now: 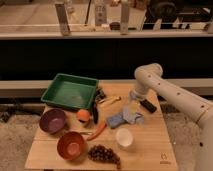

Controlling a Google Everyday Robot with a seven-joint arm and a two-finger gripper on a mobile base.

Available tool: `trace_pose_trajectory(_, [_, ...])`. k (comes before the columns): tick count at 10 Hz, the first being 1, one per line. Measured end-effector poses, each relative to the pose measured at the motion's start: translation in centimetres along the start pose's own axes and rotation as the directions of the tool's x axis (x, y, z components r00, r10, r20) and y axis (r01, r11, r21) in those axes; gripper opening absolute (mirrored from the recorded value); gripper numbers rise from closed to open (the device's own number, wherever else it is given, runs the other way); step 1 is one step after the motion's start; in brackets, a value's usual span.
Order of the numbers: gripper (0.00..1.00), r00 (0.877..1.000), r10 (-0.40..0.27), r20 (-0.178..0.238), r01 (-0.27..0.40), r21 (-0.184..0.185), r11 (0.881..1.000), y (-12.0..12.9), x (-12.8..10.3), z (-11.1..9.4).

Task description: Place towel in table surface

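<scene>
The table stood crowded, with the green tray at eleven o'clock. The blue towel lay crumpled at centre on bare wood, likely the freest spot. The gripper hung at its one o'clock; I could not tell its grasp.

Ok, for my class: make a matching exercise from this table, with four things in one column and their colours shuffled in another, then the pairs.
Things:
1 tray
2 towel
3 carrot
4 cup

Colours:
A white
B green
C orange
D blue

Pairs: 1-B, 2-D, 3-C, 4-A.

The gripper is right over the towel, on the right half of the table.
</scene>
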Motion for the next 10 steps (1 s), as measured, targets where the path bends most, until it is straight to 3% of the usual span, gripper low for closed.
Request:
trace_pose_trajectory(2, [0.76,0.999,-0.051,-0.003,0.051,0.014,0.999,-0.50,-1.07,-0.54])
trace_pose_trajectory(10, [0.76,0.999,-0.051,-0.001,0.051,0.015,0.999,-0.51,-1.11,-0.52])
